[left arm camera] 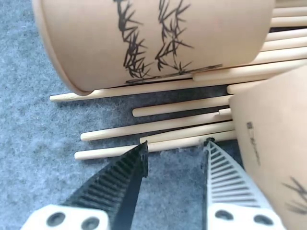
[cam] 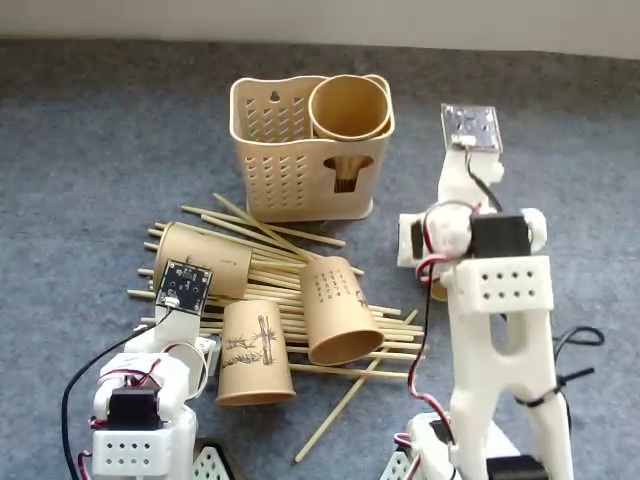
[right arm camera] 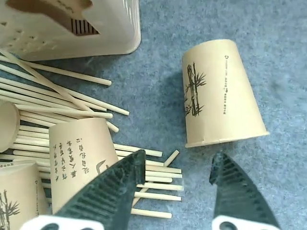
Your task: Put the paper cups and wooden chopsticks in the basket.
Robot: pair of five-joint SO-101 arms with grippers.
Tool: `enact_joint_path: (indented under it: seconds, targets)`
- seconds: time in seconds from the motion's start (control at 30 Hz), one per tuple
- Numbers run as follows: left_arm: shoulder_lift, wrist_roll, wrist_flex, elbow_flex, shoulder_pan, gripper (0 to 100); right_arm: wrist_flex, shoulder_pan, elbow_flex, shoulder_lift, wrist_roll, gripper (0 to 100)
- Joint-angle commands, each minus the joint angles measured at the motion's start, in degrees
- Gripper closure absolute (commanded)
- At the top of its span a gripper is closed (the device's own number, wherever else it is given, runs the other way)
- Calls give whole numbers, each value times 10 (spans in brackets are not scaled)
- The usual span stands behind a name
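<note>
Nearest me, my left tool (left arm camera: 175, 143) hangs spread open low over the ends of the pale wooden chopsticks (left arm camera: 158, 125), at seven o'clock of the heap, placed, I judge, to pinch one. Three tan printed paper cups (cam: 252, 350) lie toppled across the sticks on the grey carpeted worktop (cam: 90, 150). The cream perforated plastic basket (cam: 300, 170) stands at twelve o'clock, one cup (cam: 350, 105) already inside. At three o'clock my right tool (right arm camera: 177, 155) gapes above a fourth fallen cup (right arm camera: 220, 93).
</note>
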Motion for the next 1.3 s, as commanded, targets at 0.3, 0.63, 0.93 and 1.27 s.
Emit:
enact_joint_path:
  seconds: [0.3,0.63,0.93,1.27]
  targets:
    - [-3,-2,2,11,7,811,-105,7,187,-131,-3,775]
    - [-3,-2,2,11,7,811,-199,7,291,-135,-5,775]
    - [-3,-2,2,11,7,811,-309,7,360,-131,-5,775]
    - [-3,-2,2,11,7,811,-458,7,466,-136,-5,775]
